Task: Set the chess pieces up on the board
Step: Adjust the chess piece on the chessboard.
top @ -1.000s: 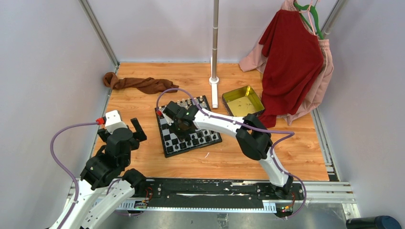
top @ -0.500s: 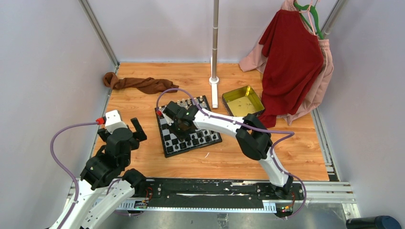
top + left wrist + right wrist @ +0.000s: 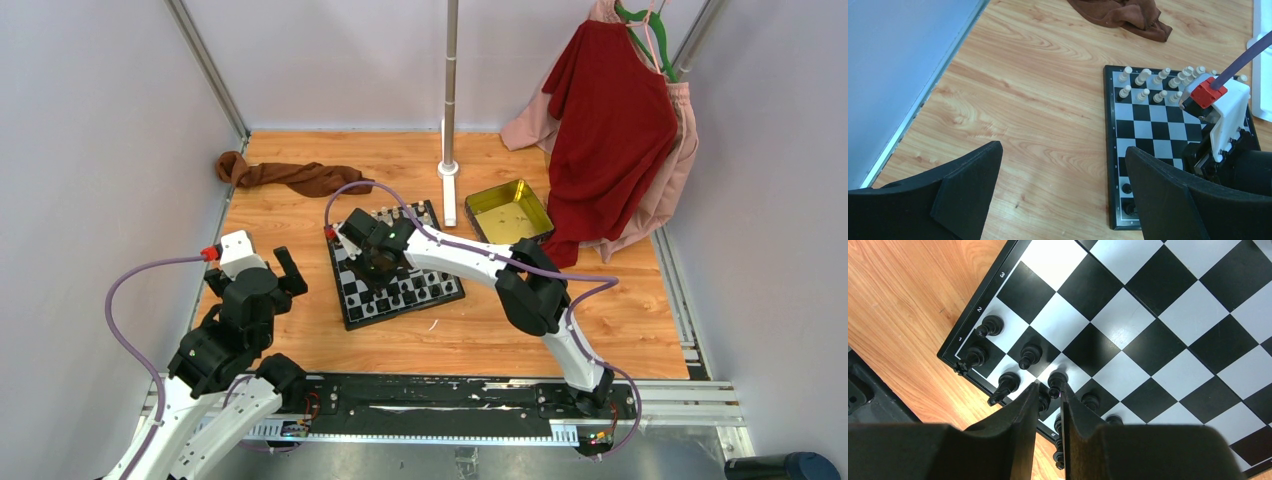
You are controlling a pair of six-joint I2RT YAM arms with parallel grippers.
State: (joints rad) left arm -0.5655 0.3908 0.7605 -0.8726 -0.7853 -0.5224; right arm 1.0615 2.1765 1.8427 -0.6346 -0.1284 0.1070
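Compared with a second ago, the right claw point(image 3: 1049, 387) has shifted a little toward the far left over the board point(image 3: 1148, 131) and its jaws have parted. They now stand a narrow way apart with nothing seen pinched between them. One black pawn point(image 3: 1057, 382) stands just beyond their tips. The left claw point(image 3: 1063, 150) has not moved: it hangs fully spread and empty over the worktop point(image 3: 480, 330), left of the board. From above, the right arm covers the board's middle and hides its own fingertips. In the right wrist view the fingers point(image 3: 1023, 415) mask part of the near row of black pieces point(image 3: 1029, 356), so their count is unclear. In the left wrist view the right wrist blocks the board's near right part. The board lies slightly askew near the worktop's middle, left of a yellow tin point(image 3: 510, 212). It is small, checkered black and white, with a thin black border. The cream pieces point(image 3: 1143, 77) stand in two rows along its far edge, and the black ones stand at its near edge.
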